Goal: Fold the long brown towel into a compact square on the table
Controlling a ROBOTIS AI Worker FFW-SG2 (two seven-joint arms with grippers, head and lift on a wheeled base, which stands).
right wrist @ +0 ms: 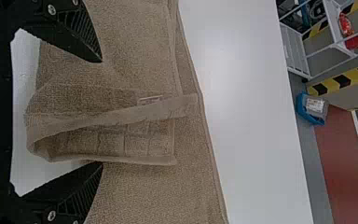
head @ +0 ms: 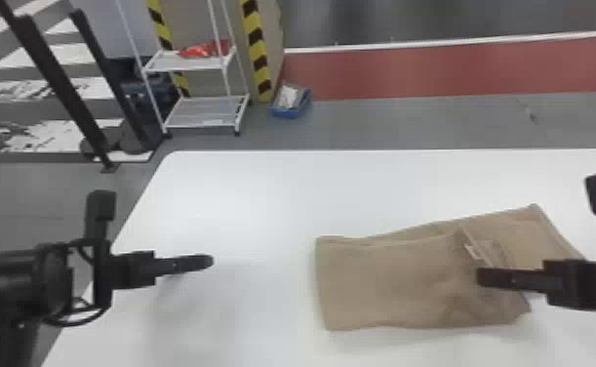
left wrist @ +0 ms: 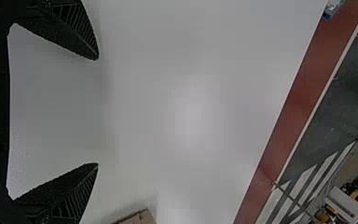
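Observation:
The brown towel [head: 389, 283] lies partly folded on the white table [head: 262, 195], its upper layer ending in a raised, rumpled edge near a small tag, with a single lower part reaching out to the right. My right gripper [head: 479, 278] is over that rumpled edge. In the right wrist view the right gripper [right wrist: 101, 112] stands open, and the towel [right wrist: 135, 60] with its curled end spans the space between and beyond its fingers. My left gripper [head: 211, 262] is above the table, left of the towel. In the left wrist view the left gripper [left wrist: 98, 112] is open with nothing between its fingers; a towel corner [left wrist: 142, 218] shows.
Beyond the table's far edge stand a white shelf rack [head: 199, 112] with a red item on it and a blue bin [head: 291, 102] on the floor. Bare tabletop lies between the left gripper and the towel, and behind the towel.

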